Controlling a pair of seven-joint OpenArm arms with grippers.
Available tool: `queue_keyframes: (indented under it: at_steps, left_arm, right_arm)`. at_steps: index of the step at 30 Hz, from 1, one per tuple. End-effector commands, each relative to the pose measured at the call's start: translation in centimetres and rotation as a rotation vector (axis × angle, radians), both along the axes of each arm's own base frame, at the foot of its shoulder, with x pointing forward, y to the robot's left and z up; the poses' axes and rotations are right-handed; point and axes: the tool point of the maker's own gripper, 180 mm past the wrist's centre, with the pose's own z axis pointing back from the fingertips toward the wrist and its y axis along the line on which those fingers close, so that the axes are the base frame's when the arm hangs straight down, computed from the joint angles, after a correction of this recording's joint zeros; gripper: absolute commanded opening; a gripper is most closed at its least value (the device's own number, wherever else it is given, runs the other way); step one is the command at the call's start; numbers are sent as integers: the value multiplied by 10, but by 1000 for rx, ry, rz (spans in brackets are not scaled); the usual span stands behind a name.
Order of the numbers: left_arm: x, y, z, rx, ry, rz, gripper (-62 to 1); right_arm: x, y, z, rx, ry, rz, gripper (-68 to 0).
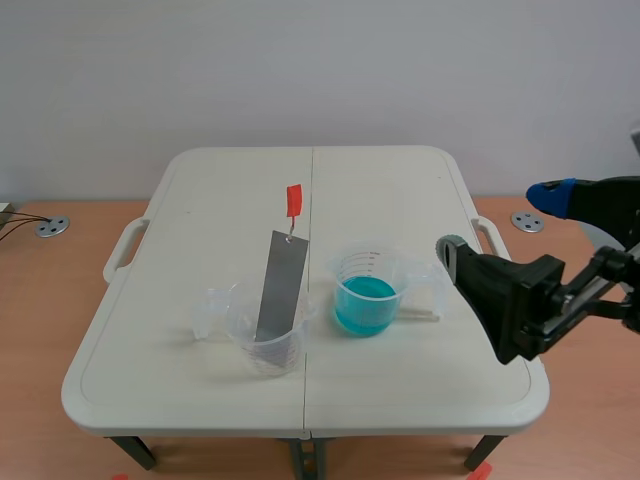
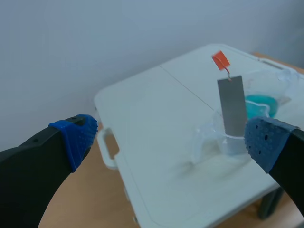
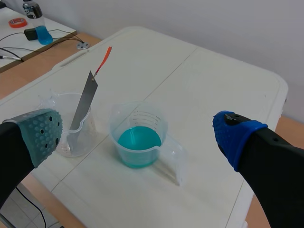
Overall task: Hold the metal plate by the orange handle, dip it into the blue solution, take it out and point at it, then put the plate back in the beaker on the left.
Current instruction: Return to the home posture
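A grey metal plate [image 1: 281, 285] leans upright in a clear beaker [image 1: 265, 340] on the left, its orange handle [image 1: 293, 200] sticking up above it. Just to the right stands a clear beaker of blue solution [image 1: 364, 297]. My right gripper [image 1: 500, 222] hovers open off the table's right edge, well apart from both beakers. In the right wrist view the plate [image 3: 83, 102] and blue beaker [image 3: 138, 137] lie ahead of the open right gripper [image 3: 137, 135]. My left gripper [image 2: 171, 140] is open, held off the table's left side, with the plate [image 2: 232, 104] far ahead.
The white folding table [image 1: 200, 400] has a centre seam and side handles [image 1: 120, 255]. Metal discs [image 1: 52, 226] sit on the wooden floor on both sides. A side desk [image 3: 28, 40] with a bottle, a tape roll and cables stands beyond the table.
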Motion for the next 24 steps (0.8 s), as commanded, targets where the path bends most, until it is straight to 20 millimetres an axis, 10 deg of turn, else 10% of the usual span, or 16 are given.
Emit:
queue_keyframes:
  at_steps: [1,12,24]
  left_arm:
    - [4,-7,3,-28,-27,-6,14]
    - [24,-49,8,-123,-89,-70,14]
    - [25,-51,8,-129,-90,-75,14]
  right_arm:
    - [-2,-1,11,5,-32,3,-12]
    - [-30,-16,11,1,-10,-51,-12]
    - [-51,-12,14,12,3,-71,-12]
